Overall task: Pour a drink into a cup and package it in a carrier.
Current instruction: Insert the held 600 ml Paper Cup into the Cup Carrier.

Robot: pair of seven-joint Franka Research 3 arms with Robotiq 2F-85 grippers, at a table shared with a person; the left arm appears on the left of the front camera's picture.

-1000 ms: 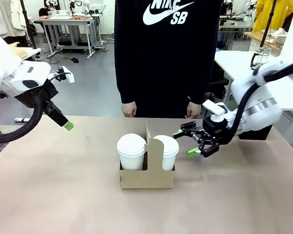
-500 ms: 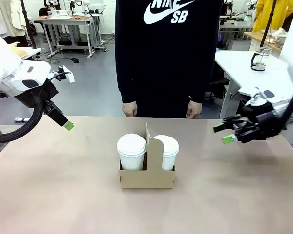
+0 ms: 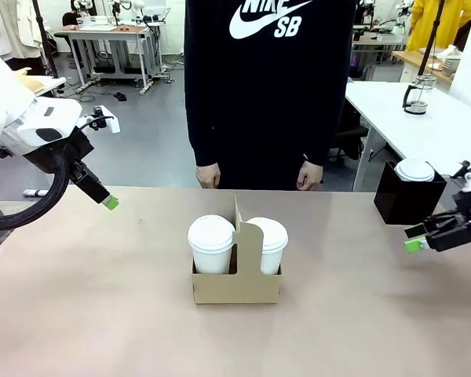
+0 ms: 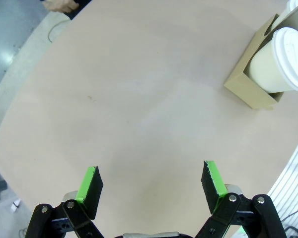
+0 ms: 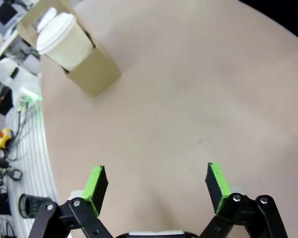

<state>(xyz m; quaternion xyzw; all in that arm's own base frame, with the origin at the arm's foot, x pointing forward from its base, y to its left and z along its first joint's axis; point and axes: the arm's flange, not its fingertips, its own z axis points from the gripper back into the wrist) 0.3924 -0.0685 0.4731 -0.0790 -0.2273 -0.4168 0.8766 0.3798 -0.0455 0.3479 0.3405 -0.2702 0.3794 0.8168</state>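
Bare table (image 3: pixel 102 314) surrounds the carrier (image 3: pixel 237 287) on every side, leaving open passage to its left, right and front. The carrier's two lidded cups (image 3: pixel 211 244) and tall handle panel stand mid-table. A black box (image 3: pixel 408 200) topped by white lids blocks the far right edge. The person's hands (image 3: pixel 207 177) hang at the far edge.

Two cups (image 3: pixel 211 243) (image 3: pixel 268 243) sit side by side in the carrier (image 3: pixel 236 287) at mid-table, the person behind it, a box (image 3: pixel 408 202) far right bearing white lids.
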